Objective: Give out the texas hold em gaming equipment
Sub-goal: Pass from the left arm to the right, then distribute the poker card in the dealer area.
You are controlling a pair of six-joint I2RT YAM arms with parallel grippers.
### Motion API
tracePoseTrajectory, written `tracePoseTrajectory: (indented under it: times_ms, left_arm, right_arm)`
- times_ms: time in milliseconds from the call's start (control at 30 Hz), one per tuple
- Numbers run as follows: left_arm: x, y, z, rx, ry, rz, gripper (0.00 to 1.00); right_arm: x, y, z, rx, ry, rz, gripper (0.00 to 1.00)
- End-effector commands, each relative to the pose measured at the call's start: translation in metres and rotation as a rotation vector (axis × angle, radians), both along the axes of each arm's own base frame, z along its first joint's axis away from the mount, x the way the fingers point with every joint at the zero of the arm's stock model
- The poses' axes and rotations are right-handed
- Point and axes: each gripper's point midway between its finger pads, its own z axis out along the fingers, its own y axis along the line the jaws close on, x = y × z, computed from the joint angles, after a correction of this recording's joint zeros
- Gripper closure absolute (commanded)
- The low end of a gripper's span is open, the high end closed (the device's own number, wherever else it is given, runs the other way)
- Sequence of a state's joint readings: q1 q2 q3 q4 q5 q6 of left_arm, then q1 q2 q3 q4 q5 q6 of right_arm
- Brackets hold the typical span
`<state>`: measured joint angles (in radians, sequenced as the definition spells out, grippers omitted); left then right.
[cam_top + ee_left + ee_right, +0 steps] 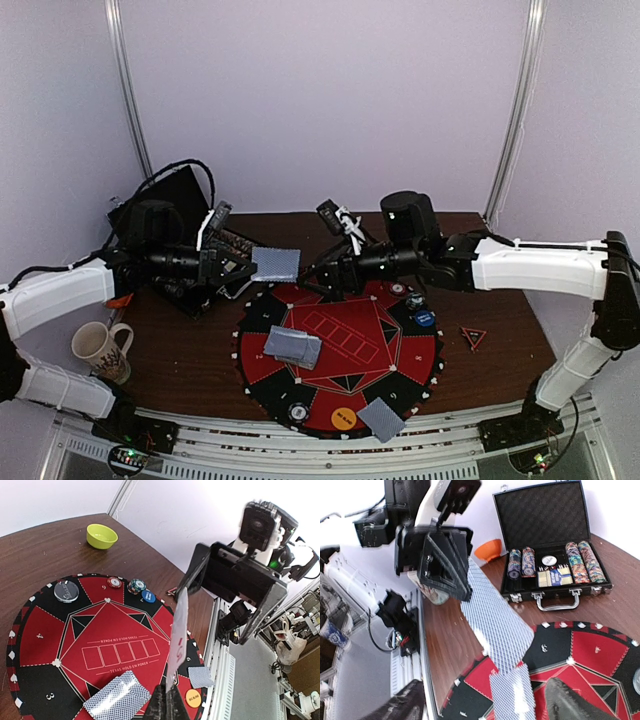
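Note:
My left gripper is shut on one grey-blue-backed playing card and holds it in the air over the far left rim of the mat. In the left wrist view the gripper pinches this card edge-on. My right gripper is open and empty, facing the card from the right; its wrist view shows the card reaching toward the gap between its fingers. A deck of cards lies on the mat's left. A single card and an orange disc lie at the near rim.
The round red-and-black mat holds chip stacks and a blue disc at right, and a silver disc near. An open chip case stands far left, a mug near left, a lime-green bowl beyond the mat.

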<state>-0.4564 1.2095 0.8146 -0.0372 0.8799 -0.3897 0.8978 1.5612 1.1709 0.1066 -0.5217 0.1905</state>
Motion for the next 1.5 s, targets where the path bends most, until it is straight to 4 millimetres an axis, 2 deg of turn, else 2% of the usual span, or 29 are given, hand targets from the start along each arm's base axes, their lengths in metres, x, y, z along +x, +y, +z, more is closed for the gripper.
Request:
tracePoseTrajectory:
  times_ms: [0,133,333,533,633,700,767,867,967,1000,1067,1200,1300,1467]
  left_arm:
    - [-0.001,-0.003,0.014,-0.055,-0.042,-0.001,1.00]
    - [-0.005,-0.003,0.015,-0.075,-0.037,-0.019,1.00]
    - [-0.010,-0.005,0.014,-0.092,-0.025,-0.045,1.00]
    - [-0.007,-0.005,0.012,-0.079,-0.028,-0.035,1.00]
    - [-0.005,-0.004,0.002,-0.050,-0.006,-0.019,1.00]
    - [0.003,-0.002,-0.012,0.006,0.019,0.024,0.64]
    - [0.006,-0.001,-0.023,0.044,0.036,0.033,0.49]
    - [0.018,0.005,-0.037,0.110,0.056,0.103,0.32]
    - [0.029,0.011,-0.054,0.181,0.071,0.155,0.29]
    - [0.030,0.011,-0.059,0.193,0.081,0.153,0.29]
    - [0.031,0.009,-0.067,0.202,0.107,0.138,0.29]
    - [0.033,0.008,-0.079,0.227,0.144,0.136,0.29]
    - [0.033,0.009,-0.081,0.247,0.137,0.138,0.29]
    - [0.032,0.013,-0.084,0.264,0.128,0.147,0.29]
  right_arm:
    - [0.011,0.025,0.008,0.133,0.067,-0.014,0.21]
    - [0.015,0.036,0.008,0.140,0.081,-0.002,0.31]
    - [0.017,0.040,0.013,0.175,0.073,0.009,0.54]
    - [0.019,0.046,0.020,0.203,0.093,0.028,1.00]
    - [0.027,0.038,0.024,0.173,0.084,0.003,1.00]
    - [0.039,0.019,0.014,0.072,0.065,-0.043,1.00]
    - [0.051,-0.007,-0.001,-0.067,0.040,-0.078,1.00]
    - [0.060,-0.065,-0.043,-0.393,0.047,-0.097,1.00]
    - [0.069,-0.132,-0.082,-0.672,0.100,-0.162,1.00]
    - [0.068,-0.149,-0.096,-0.748,0.132,-0.170,1.00]
    - [0.061,-0.171,-0.113,-0.849,0.195,-0.155,1.00]
    - [0.057,-0.189,-0.145,-0.991,0.268,-0.125,1.00]
    - [0.073,-0.195,-0.156,-1.071,0.258,-0.147,1.00]
    - [0.107,-0.191,-0.166,-1.161,0.239,-0.160,1.00]
